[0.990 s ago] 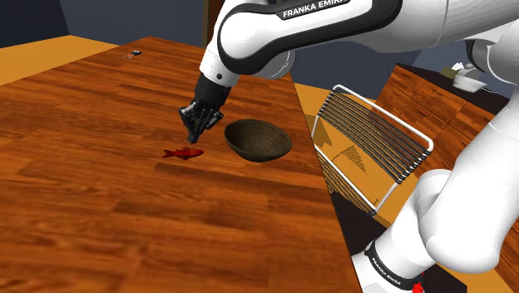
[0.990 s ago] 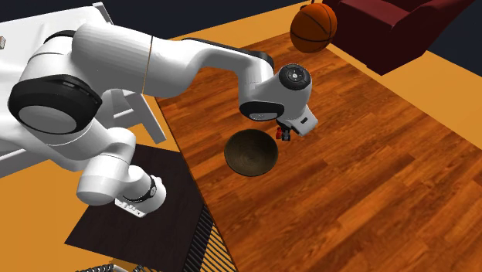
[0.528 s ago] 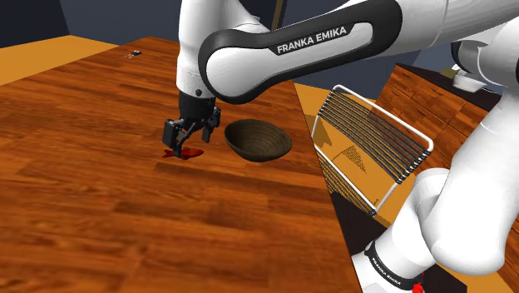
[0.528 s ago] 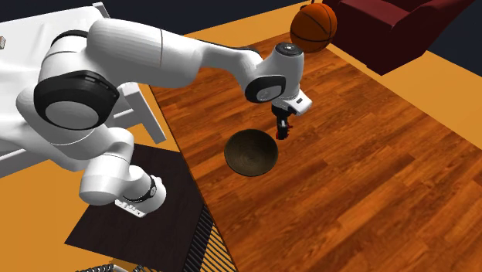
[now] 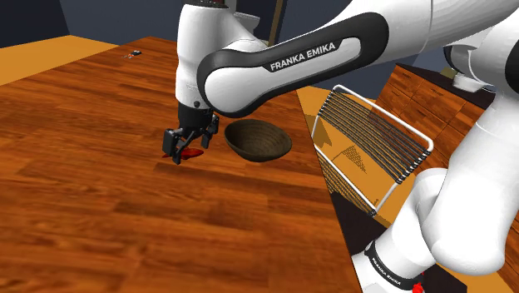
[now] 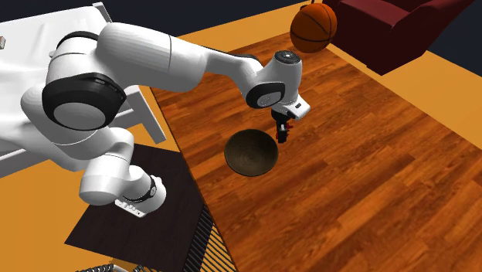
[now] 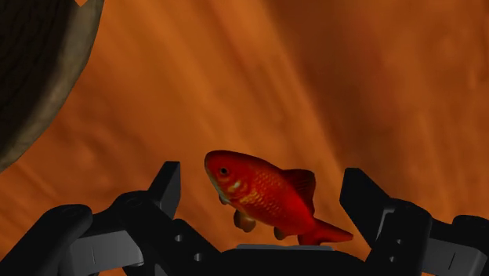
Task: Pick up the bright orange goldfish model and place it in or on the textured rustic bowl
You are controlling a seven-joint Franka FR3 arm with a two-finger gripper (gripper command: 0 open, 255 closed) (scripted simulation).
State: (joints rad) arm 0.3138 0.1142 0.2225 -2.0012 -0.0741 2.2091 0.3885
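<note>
The all-black two-finger gripper [image 7: 261,190] points down at the table with its jaws standing wide. The fingers [image 7: 166,188] flank the goldfish on either side, and a gap shows between each pad and the body, so nothing is gripped. In the shoulder view the gripper [image 5: 184,148] has its tips down at the table surface.

The bright orange-red goldfish model [image 7: 262,197] sits on the table between the fingers. It has a black eye, a scaled flank with a paler yellowish patch, small fins beneath and a pointed tail. Its head is turned toward the finger nearer the bowl and its tail toward the other. In the shoulder view the goldfish [image 5: 192,154] shows as a red sliver under the fingertips.

The dark brown, rough-textured round bowl [image 5: 259,140] stands upright on the reddish-brown plank table [image 5: 125,216], near the fish on the shoulder view's right. Bare planks lie between the two. The white arm [image 5: 274,62] arches over the bowl.

Further out:
- A white-framed slatted chair stands beside the table, on the shoulder view's right.
- A small dark item [image 5: 133,54] lies at the far corner.
- In the second exterior view an orange basketball [image 6: 313,25] rests on a corner of the table, beside a dark red sofa [image 6: 394,23].
</note>
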